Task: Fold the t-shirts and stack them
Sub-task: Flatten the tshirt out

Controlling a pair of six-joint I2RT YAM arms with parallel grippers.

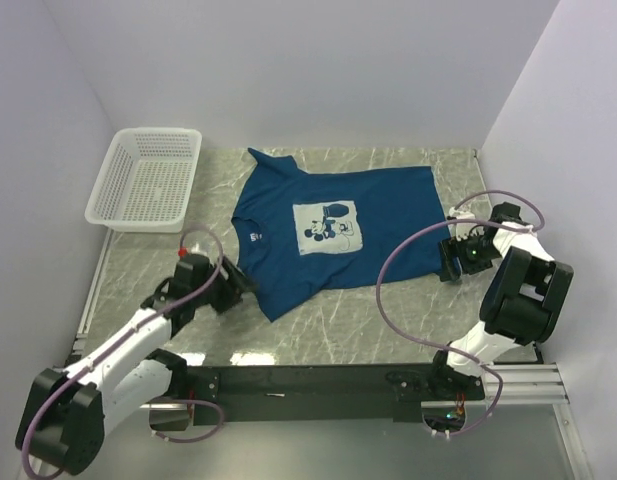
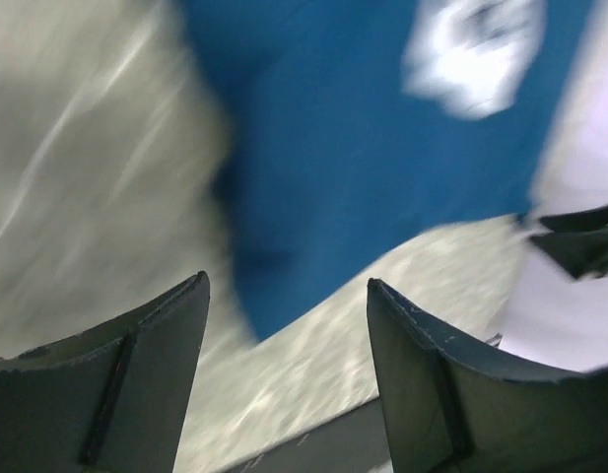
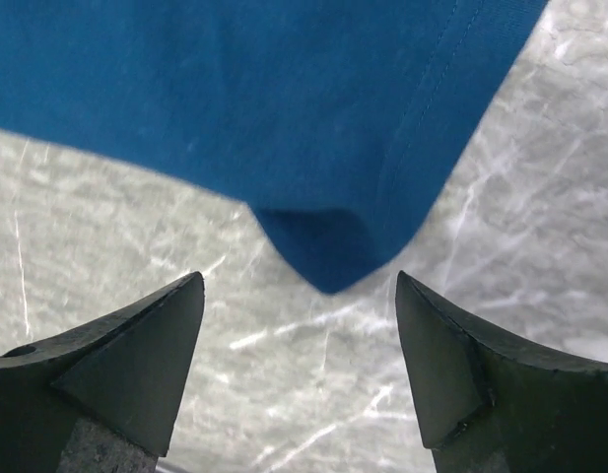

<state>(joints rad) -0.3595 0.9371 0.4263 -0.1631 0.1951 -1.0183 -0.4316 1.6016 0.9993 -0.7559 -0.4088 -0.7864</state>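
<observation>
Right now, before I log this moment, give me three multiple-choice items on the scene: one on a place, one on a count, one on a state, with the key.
1. Where is the white basket relative to the t-shirt?
A. On top of it
B. To its left, towards the far side
C. To its right

2. How many shirts lie on the table?
A. One
B. Two
C. Three

3. The right hand is:
A. shut on the shirt
B. open, holding nothing
C. out of view

Key: 1 B, the basket stands apart from the shirt's left sleeve. 2 A, only one blue shirt shows, spread flat. 3 B, its jaws stand wide apart with nothing gripped.
</observation>
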